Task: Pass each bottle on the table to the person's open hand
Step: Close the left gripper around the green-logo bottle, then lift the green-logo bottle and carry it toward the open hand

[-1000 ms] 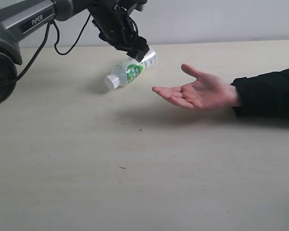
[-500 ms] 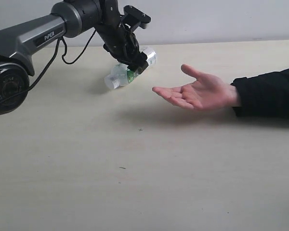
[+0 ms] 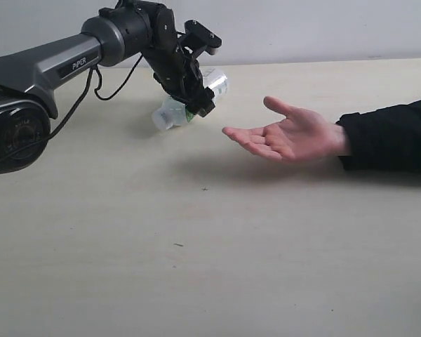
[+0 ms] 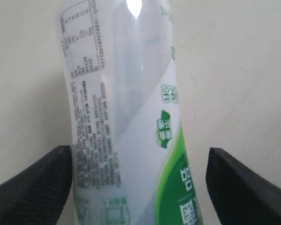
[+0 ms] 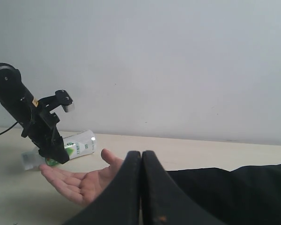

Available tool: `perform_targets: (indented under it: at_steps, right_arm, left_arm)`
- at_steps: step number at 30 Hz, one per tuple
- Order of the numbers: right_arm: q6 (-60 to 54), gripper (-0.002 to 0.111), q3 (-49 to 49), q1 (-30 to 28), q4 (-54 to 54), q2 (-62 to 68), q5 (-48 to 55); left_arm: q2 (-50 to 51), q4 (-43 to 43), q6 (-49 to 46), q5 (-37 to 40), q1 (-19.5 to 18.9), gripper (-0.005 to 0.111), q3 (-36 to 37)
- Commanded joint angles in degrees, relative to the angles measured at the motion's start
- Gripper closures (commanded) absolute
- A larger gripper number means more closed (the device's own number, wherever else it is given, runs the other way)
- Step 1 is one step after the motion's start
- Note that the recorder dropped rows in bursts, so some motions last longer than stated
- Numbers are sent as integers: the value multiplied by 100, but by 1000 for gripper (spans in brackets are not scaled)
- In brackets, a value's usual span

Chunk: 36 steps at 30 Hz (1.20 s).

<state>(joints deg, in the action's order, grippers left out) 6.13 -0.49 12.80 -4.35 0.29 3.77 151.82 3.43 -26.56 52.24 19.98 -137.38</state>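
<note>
One clear bottle (image 3: 170,112) with a white cap and a green-marked label lies on its side on the table (image 3: 196,253), toward the far side, just left of the middle. My left gripper (image 3: 197,104) is down over its middle, open, one finger on each side of the body. The left wrist view shows the bottle (image 4: 131,117) filling the gap between the black fingertips (image 4: 37,187). The person's open hand (image 3: 288,137) waits palm up just to the right. My right gripper (image 5: 141,159) is shut on nothing and looks across at the hand (image 5: 84,185) and the bottle (image 5: 79,145).
The person's black sleeve (image 3: 389,137) rests on the table at the right edge. A joint of the left arm shows at the far left, with a cable (image 3: 109,88) hanging under the arm. A pale wall (image 5: 178,61) rises behind the table.
My left gripper has come down from above the bottle until its open fingers straddle the bottle's body. The bottle and the hand have stayed put.
</note>
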Motion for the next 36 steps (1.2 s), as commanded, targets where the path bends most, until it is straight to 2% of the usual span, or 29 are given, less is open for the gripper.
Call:
perform_targets:
  at_steps: [1, 4, 7, 11, 12, 13, 17, 21, 25, 29, 33, 36]
  right_arm:
    - [-3, 108, 17, -18, -7, -29, 3]
    - [-3, 108, 17, -18, -7, -29, 3]
    - [-3, 108, 17, -18, -7, -29, 3]
    - [-3, 108, 17, -18, -7, -29, 3]
    - [-3, 108, 17, -18, -7, -29, 3]
    - [-3, 108, 17, -18, -7, -29, 3]
    - [-3, 108, 17, -18, -7, -29, 3]
    - [-3, 108, 17, -18, -7, -29, 3]
    - [-3, 108, 17, -18, -7, -29, 3]
    - [-3, 108, 17, -18, -7, -29, 3]
    - [-3, 108, 17, -18, -7, -29, 3]
    - [-3, 108, 17, -18, -7, -29, 3]
  left_arm:
    - [-13, -22, -34, -66, 9, 33, -26]
    - [-13, -22, -34, -80, 9, 39, -26]
    - [-13, -22, -34, -93, 9, 54, -26]
    - [-13, -22, -34, -104, 9, 86, -26]
    - [-13, -22, -34, -104, 9, 102, -26]
    - [-13, -22, -34, -104, 9, 107, -26]
    - [-24, -22, -44, -77, 9, 106, -26]
    - [-537, -22, 75, 402, 9, 107, -26]
    - [-1258, 11, 1010, 774, 9, 107, -26]
    - [-1700, 57, 1673, 1772, 9, 107, -26]
    - [-1888, 153, 2045, 1772, 64, 107, 31]
    - [-2252, -42, 2290, 1772, 310, 107, 431]
